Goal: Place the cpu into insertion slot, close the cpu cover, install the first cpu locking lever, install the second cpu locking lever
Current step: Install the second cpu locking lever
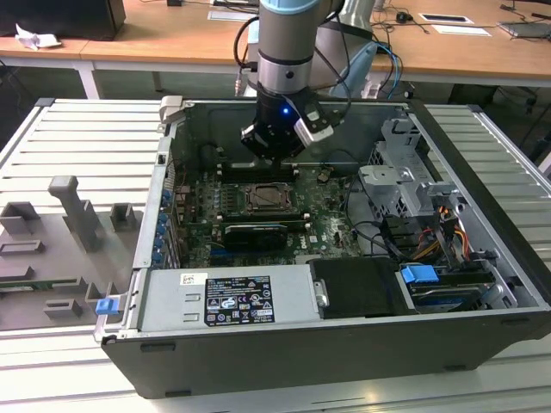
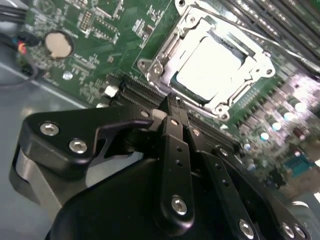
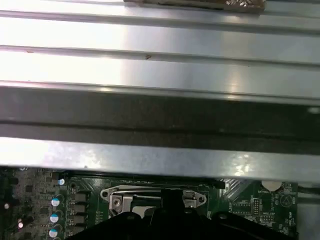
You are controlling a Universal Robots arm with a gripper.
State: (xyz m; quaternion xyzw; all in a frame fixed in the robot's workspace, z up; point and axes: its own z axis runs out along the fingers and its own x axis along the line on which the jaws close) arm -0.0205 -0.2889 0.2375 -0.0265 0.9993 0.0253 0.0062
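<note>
The cpu [image 2: 215, 67] sits under the cover — end effector [image 2: 172, 107] closed, empty.

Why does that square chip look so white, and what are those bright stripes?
In the second wrist view, glare washes out the cpu inside the cpu cover; the gripper is dark. In the first wrist view, reflected light streaks the ribbed metal table.

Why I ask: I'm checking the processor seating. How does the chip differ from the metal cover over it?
The chip is a solid, plain pale square; the cover is a shiny silver frame with a large open window. The chip sits in the middle, showing through that window, while the cover runs around its edges. Both lie flat, lined up with each other, on the green board.
</note>
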